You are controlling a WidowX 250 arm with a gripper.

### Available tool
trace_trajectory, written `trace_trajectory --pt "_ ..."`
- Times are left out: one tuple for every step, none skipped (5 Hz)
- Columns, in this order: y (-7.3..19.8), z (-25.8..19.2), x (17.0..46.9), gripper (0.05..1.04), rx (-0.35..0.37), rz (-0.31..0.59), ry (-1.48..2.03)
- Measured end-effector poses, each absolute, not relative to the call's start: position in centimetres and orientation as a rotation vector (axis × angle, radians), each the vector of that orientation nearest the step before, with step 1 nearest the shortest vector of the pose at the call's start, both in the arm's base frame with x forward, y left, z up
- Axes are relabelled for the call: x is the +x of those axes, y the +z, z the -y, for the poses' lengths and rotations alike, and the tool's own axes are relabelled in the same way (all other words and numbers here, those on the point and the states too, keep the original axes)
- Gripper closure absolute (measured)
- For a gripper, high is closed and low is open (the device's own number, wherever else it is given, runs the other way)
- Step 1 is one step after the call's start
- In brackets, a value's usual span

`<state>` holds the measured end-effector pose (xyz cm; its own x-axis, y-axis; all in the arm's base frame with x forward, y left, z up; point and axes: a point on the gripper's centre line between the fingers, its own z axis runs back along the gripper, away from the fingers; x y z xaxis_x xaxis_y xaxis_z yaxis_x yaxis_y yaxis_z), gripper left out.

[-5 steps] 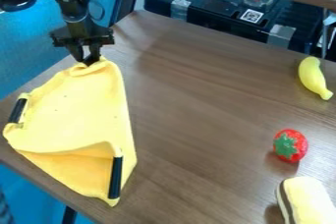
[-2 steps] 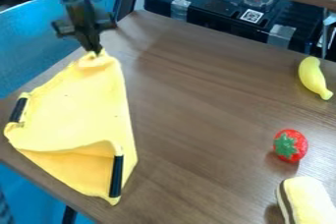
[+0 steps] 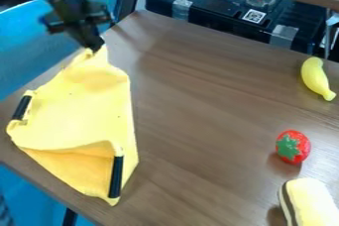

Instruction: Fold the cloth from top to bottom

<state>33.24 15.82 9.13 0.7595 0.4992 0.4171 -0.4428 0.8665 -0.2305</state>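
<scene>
At the upper left of the table, my gripper point(image 3: 94, 49) is shut on the top corner of the yellow cloth point(image 3: 83, 116), tilted, with that corner drawn up into a peak. The cloth spreads downward from there over the table's left side. Its lower part has a loose fold whose edge runs across above a darker yellow layer. Black strips lie on its left edge and near its bottom right corner.
On the brown table point(image 3: 198, 121), a yellow banana point(image 3: 316, 78) lies at the right, a red strawberry point(image 3: 293, 146) below it, and a cream and brown item point(image 3: 310, 203) at the bottom right. A black case point(image 3: 232, 9) stands beyond the back edge.
The gripper has tilted, its upper part swinging left, and the held corner is pulled higher into a peak. The cloth's left edge has shifted slightly right.
</scene>
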Motion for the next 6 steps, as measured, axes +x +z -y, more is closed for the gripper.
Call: trace_trajectory --pt "9.0 -13.0 29.3 1.032 -0.124 0.549 0.386" --pt "8.9 -10.9 26.4 1.032 -0.132 0.562 0.336" --pt "9.3 -9.4 24.5 1.032 -0.148 0.553 0.312" --pt "9.7 -8.3 23.3 1.032 -0.17 0.535 0.301" --pt "10.4 -7.2 22.1 1.032 -0.198 0.518 0.287" --pt "11.2 -5.4 20.2 1.032 -0.22 0.51 0.247"
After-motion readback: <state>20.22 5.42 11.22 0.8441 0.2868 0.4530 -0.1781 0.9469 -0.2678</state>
